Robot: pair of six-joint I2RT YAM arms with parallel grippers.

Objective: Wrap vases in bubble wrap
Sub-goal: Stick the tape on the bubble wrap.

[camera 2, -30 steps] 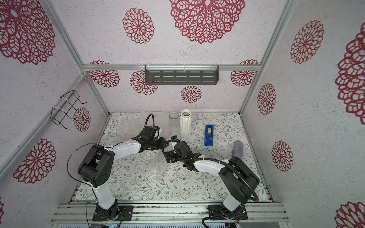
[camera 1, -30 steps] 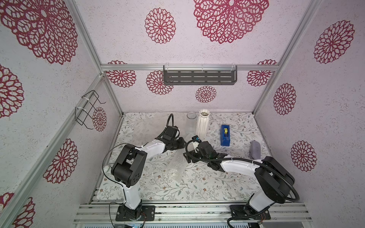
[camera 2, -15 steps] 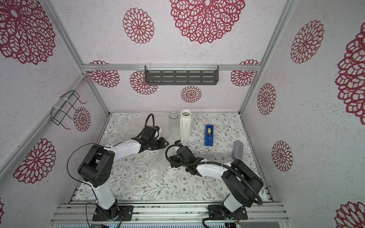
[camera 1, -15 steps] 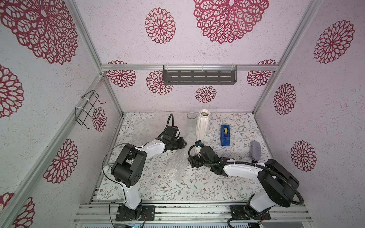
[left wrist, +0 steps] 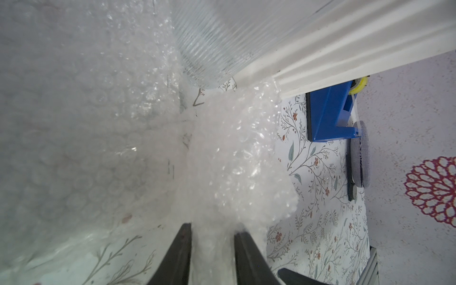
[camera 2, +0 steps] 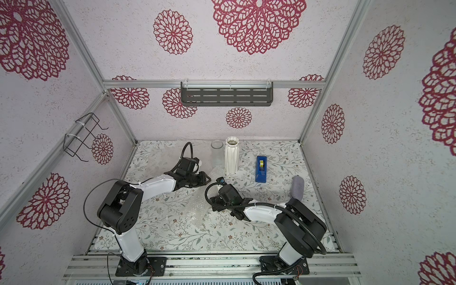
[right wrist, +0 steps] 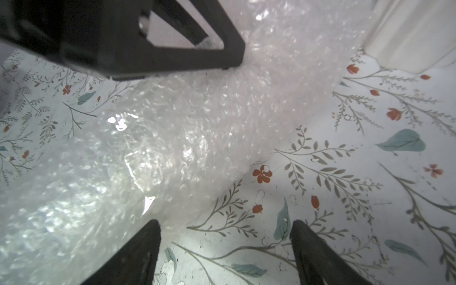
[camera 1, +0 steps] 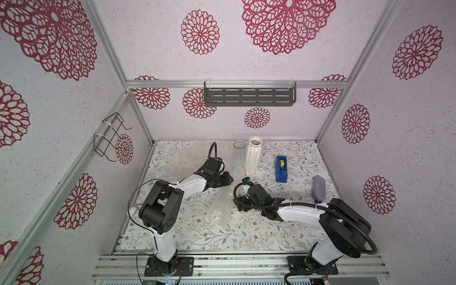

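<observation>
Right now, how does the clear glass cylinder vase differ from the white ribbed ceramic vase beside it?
The clear glass cylinder vase is see-through; the white ribbed ceramic vase is opaque. The glass vase has straight sides; the ceramic one has deep ribs. Both stand upright, side by side, unwrapped.

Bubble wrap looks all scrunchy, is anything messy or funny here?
Yes. The bubble wrap lies crumpled instead of flat, with one bunched end pinched in the left jaws. The white vase and the glass vase stand upright and bare.
</observation>
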